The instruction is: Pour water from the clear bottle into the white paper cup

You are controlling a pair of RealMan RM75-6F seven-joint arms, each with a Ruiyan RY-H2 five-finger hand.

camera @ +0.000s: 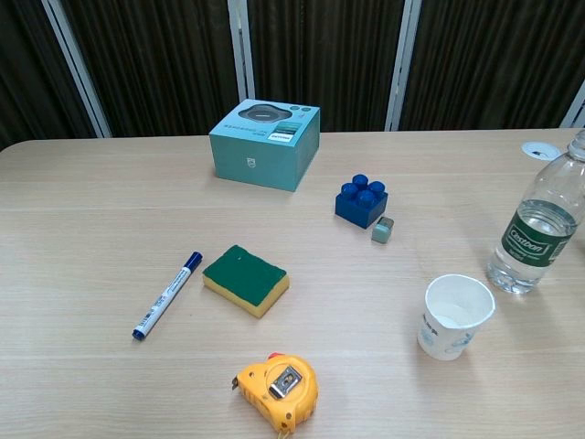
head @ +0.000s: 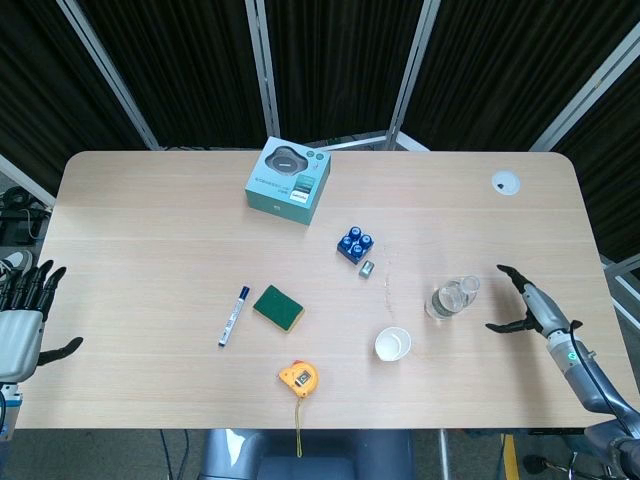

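Note:
The clear water bottle (head: 449, 299) (camera: 537, 229) stands upright at the table's right side, with a green label and no cap visible. The white paper cup (head: 393, 345) (camera: 453, 316) stands upright and empty just in front and to the left of it. My right hand (head: 527, 302) hovers over the table to the right of the bottle, fingers spread and empty, a short gap away from it. My left hand (head: 22, 322) hangs open off the table's left edge, far from both. Neither hand shows in the chest view.
A teal box (head: 289, 181) sits at the back centre. A blue brick (head: 354, 245) with a small grey block (head: 367, 268) lies behind the cup. A green sponge (head: 278, 307), a marker (head: 233, 315) and a yellow tape measure (head: 299, 379) lie left of the cup.

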